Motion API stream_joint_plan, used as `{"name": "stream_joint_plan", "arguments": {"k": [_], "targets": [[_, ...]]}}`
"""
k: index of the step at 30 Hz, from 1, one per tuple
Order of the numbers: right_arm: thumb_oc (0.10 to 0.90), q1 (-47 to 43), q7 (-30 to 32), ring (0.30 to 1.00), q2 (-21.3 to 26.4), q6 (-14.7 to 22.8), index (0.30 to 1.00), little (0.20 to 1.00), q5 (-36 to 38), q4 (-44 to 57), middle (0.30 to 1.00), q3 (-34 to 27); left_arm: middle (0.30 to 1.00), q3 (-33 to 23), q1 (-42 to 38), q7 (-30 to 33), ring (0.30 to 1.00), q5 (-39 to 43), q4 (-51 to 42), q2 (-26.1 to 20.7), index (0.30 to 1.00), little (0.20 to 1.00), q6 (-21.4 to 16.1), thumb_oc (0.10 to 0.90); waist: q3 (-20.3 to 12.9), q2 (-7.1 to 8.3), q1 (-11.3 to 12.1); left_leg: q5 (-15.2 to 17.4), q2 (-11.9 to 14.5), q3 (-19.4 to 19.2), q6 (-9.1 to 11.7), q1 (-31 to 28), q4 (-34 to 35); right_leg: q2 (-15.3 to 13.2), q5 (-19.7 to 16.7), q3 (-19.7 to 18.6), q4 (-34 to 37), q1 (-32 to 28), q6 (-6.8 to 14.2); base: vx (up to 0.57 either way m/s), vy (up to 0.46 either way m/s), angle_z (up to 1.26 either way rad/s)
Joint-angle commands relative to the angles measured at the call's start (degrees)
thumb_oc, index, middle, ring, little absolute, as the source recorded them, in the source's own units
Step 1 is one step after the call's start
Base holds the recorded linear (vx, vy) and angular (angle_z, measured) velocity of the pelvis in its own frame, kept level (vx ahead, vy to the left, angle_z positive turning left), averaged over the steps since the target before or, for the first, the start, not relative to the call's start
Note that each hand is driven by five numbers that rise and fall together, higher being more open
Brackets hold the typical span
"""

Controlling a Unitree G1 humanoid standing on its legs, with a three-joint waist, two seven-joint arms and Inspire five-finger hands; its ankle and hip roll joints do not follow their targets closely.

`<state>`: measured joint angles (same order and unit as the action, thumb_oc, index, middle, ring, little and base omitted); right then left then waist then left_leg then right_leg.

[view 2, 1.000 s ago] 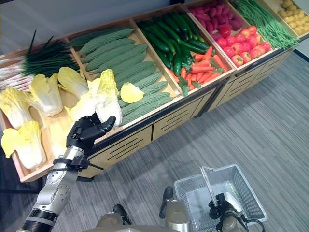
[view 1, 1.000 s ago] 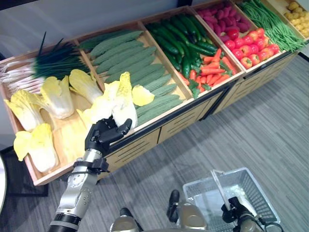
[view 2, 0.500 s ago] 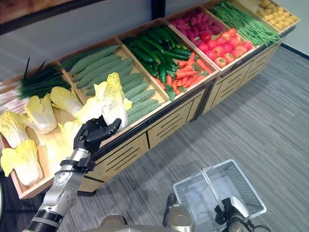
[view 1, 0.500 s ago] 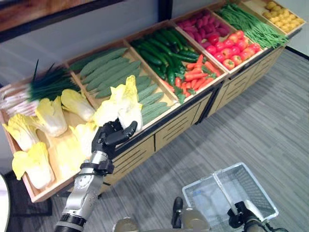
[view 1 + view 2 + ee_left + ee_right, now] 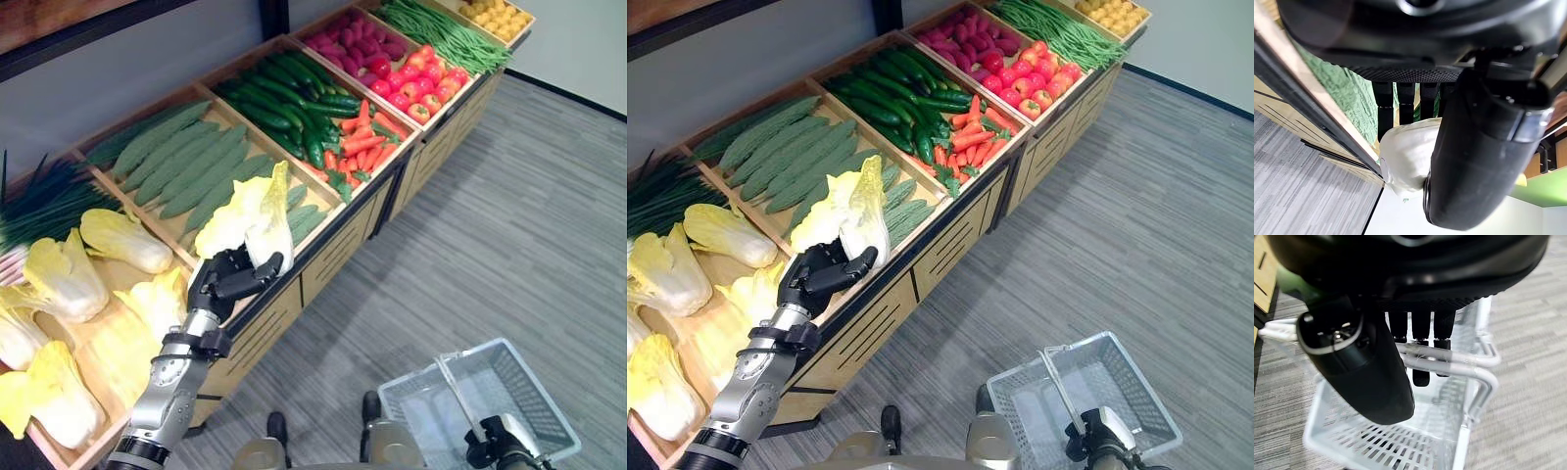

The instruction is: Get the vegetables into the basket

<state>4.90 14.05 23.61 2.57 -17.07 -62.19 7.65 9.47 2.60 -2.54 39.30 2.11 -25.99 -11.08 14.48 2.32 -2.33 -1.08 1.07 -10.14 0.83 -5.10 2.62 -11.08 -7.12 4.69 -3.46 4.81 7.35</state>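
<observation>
— Two hands, two jobs, as far as I can tell. Why is the left hand [image 5: 227, 284] up by the produce stand [image 5: 323, 259]?

— It has a cabbage [image 5: 257, 209]. The fingers and thumb are curled round its pale stem end, which the left wrist view shows pressed into the palm. The leafy top stands up above the hand, over the bin of bumpy green gourds [image 5: 181, 166]. I'd judge it is held by the stem because that is the firm part; the leaves would tear or slip.

— And the right hand?

— The right hand [image 5: 1420, 352] is low, near the floor, with its fingers hooked round the handle of the basket [image 5: 1117, 377]. That keeps the basket hanging open and upright, ready to receive.

— Is anything in the basket?

— Not that I can see through the mesh; it looks bare inside. The cabbage and the basket are well apart, so the transfer is not yet done.

— What about the rest of the cabbages [image 5: 69, 279]?

— They lie in the bin at the left end of the stand, beside the spring onions [image 5: 44, 201].

— What next, then?

— Probably carrying the cabbage across and lowering it in, stem down.
</observation>
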Motion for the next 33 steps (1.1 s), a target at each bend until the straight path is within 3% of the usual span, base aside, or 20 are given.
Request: {"name": "stream_joint_plan", "arguments": {"k": [1,2,6,11,12,14,16,20,21,23,25,26,29,31,33], "targets": [[0.400,-4.4,2.5,0.300,2.6,1.3,0.300,0.300,0.9,1.6,0.300,0.8,0.300,-3.5,-4.6,-1.2,0.300,-0.5,-7.7,-0.5,0.300,0.300,-7.6,0.400,0.0,2.22,0.5,7.0,1.3,-2.5,1.3,0.4,-4.2,-4.0,0.6,0.1,-0.7,-2.1,5.4,-0.19,0.175,-0.47],[0.400,-5.1,2.7,0.300,2.1,1.1,0.300,0.300,0.7,1.6,0.300,1.2,0.300,-3.3,-5.5,-0.9,0.300,-0.4,-6.7,-1.0,0.300,0.300,-7.5,0.400,0.7,1.87,1.2,6.5,1.8,-4.8,1.1,0.3,-3.5,-5.4,-0.8,3.8,-2.5,-0.7,6.1,-0.24,0.176,-0.53],[0.400,-5.0,3.0,0.300,1.7,1.2,0.300,0.300,0.0,2.3,0.300,1.6,0.300,-3.5,-6.3,-0.4,0.300,-1.4,-6.6,-1.9,0.300,0.300,-7.2,0.400,0.2,1.19,2.4,5.8,3.4,-8.8,0.8,1.1,-3.4,-8.0,2.0,13.8,-7.6,-3.1,4.7,-0.14,0.092,-0.78],[0.400,-4.5,3.4,0.300,1.1,0.9,0.300,0.300,-0.1,1.2,0.300,1.2,0.300,-3.3,-6.2,-0.3,0.300,-1.5,-7.0,-2.6,0.300,0.300,-6.8,0.400,-1.2,1.28,3.6,7.0,3.8,-11.5,0.5,0.7,-4.2,-8.3,4.2,15.7,-12.6,-5.2,5.2,-0.02,0.018,-0.62],[0.400,-4.6,3.4,0.300,1.1,0.8,0.300,0.300,0.0,0.7,0.300,1.0,0.300,-3.5,-6.2,-0.3,0.300,-1.7,-7.4,-3.0,0.300,0.300,-6.7,0.400,-1.7,1.51,4.4,7.1,4.0,-13.2,0.4,0.9,-5.0,-9.0,4.0,17.8,-13.2,-6.4,5.3,-0.04,-0.059,-0.74],[0.400,-4.3,3.4,0.300,0.7,0.8,0.300,0.300,0.4,0.2,0.300,0.9,0.300,-3.5,-6.1,-0.6,0.300,-2.1,-7.0,-3.3,0.300,0.300,-6.3,0.400,-2.4,2.21,5.2,7.5,4.3,-15.6,0.6,0.2,-6.1,-8.6,4.0,19.5,-10.1,-7.8,5.5,0.00,-0.177,-1.07],[0.400,-2.3,3.1,0.300,0.8,1.0,0.300,0.300,0.2,1.5,0.300,0.6,0.300,-3.8,-5.6,-0.5,0.300,-2.1,-6.7,-2.7,0.300,0.300,-6.4,0.400,-2.8,1.93,3.7,6.6,6.3,-17.1,2.0,-0.3,-7.3,-6.0,7.3,19.1,-6.2,-9.3,4.1,0.02,-0.271,-0.73],[0.400,-1.1,3.0,0.300,1.1,1.2,0.300,0.300,0.1,2.6,0.300,0.3,0.300,-3.9,-5.5,-0.5,0.300,-1.7,-6.6,-2.4,0.300,0.300,-6.2,0.400,-2.8,1.62,3.1,5.4,7.7,-17.4,3.1,0.0,-7.6,-4.2,9.3,19.1,-3.9,-10.2,3.0,-0.03,-0.218,-0.15],[0.400,0.3,3.3,0.300,2.0,1.3,0.300,0.300,0.3,3.2,0.300,-0.2,0.300,-3.6,-5.6,-0.7,0.300,-1.3,-6.6,-1.7,0.300,0.300,-5.9,0.400,-2.2,0.97,2.2,3.4,10.4,-16.8,5.5,0.8,-9.6,-1.2,11.3,18.7,-1.1,-11.8,1.3,-0.04,-0.414,-0.32],[0.400,0.6,3.4,0.300,2.8,1.6,0.300,0.300,0.7,3.3,0.300,-0.5,0.300,-3.2,-5.9,-1.4,0.300,-1.1,-6.5,-1.5,0.300,0.300,-5.5,0.400,-1.3,0.74,1.9,2.3,12.7,-15.7,7.0,2.3,-14.3,0.4,12.6,17.9,-0.6,-12.6,-0.1,-0.04,-0.369,-0.10],[0.400,-0.1,3.5,0.300,3.7,1.9,0.300,0.300,0.8,4.1,0.300,0.0,0.300,-2.9,-6.0,-1.7,0.300,-1.2,-6.4,-1.4,0.300,0.300,-5.7,0.400,0.1,0.31,2.4,-1.6,14.3,-11.9,8.1,4.0,-17.9,2.1,12.0,16.7,0.6,-12.9,-1.7,-0.09,-0.166,-0.41],[0.400,-0.4,3.6,0.300,4.1,1.9,0.300,0.300,0.9,4.0,0.300,0.2,0.300,-2.6,-6.1,-1.6,0.300,-1.1,-6.2,-0.9,0.300,0.300,-5.6,0.400,0.5,0.23,2.8,-1.9,13.2,-7.8,8.3,4.6,-18.0,2.2,11.9,15.6,0.7,-12.7,-1.6,-0.10,-0.042,-0.83],[0.400,-1.4,3.9,0.300,5.2,1.9,0.300,0.300,1.1,4.4,0.300,0.5,0.300,-1.9,-5.5,-0.7,0.300,-1.7,-6.2,-0.1,0.300,0.300,-5.6,0.400,0.5,0.38,5.1,1.3,8.3,5.1,7.5,5.4,-10.6,1.7,11.2,11.5,0.9,-11.3,-0.3,0.01,0.003,-0.76],[0.400,-2.0,4.4,0.300,6.3,2.4,0.300,0.300,1.2,5.7,0.300,0.9,0.300,-1.3,-6.0,-0.2,0.300,-2.1,-6.1,-0.2,0.300,0.300,-6.3,0.400,0.5,-0.10,5.5,1.0,7.2,9.9,6.9,6.3,-7.0,2.1,10.8,8.6,-0.1,-10.2,0.1,0.06,0.047,-0.91],[0.400,-1.6,4.2,0.300,6.6,2.5,0.300,0.300,1.2,5.8,0.300,0.7,0.300,-0.6,-6.4,-0.6,0.300,-1.5,-6.2,0.0,0.300,0.300,-6.4,0.400,-0.2,-0.25,4.8,0.9,6.6,8.1,5.8,4.6,-4.6,1.6,10.7,8.0,-0.2,-10.1,0.4,0.07,0.172,-1.02]]}}
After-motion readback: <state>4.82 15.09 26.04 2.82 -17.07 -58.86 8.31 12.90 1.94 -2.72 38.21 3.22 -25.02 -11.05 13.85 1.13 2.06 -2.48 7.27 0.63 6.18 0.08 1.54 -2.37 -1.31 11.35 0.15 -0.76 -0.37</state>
